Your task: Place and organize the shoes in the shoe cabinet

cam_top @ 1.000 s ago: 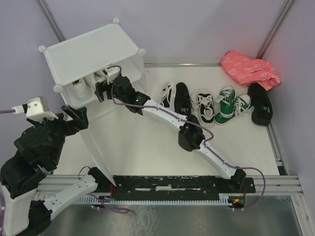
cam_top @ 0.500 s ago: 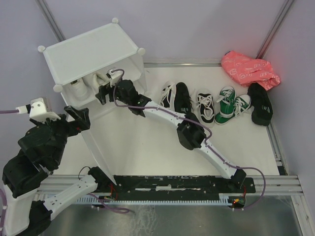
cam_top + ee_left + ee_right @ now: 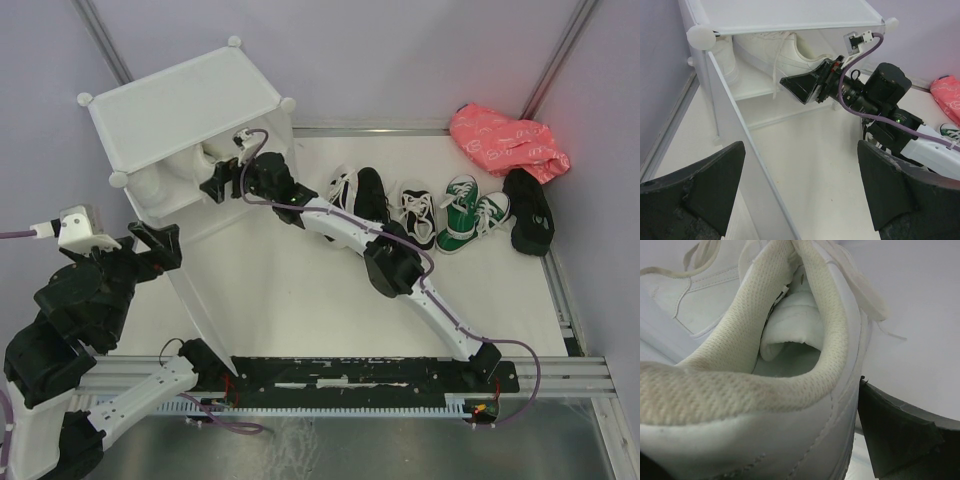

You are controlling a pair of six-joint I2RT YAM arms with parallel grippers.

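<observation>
The right gripper (image 3: 799, 86) is reaching into the shoe cabinet (image 3: 180, 105) and holding its open fingers at the heel of a white sneaker (image 3: 790, 315), which is lying on the inner shelf (image 3: 757, 85). Its leather is looking smooth, with white laces and a cream mesh collar lining. The left gripper (image 3: 800, 175) is hovering beside the door panel (image 3: 740, 165), its fingers spread wide apart.

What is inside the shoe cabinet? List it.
Two white sneakers on the inner shelf, the right gripper open at one. The door panel and cabinet top cover the rest of the interior.
</observation>
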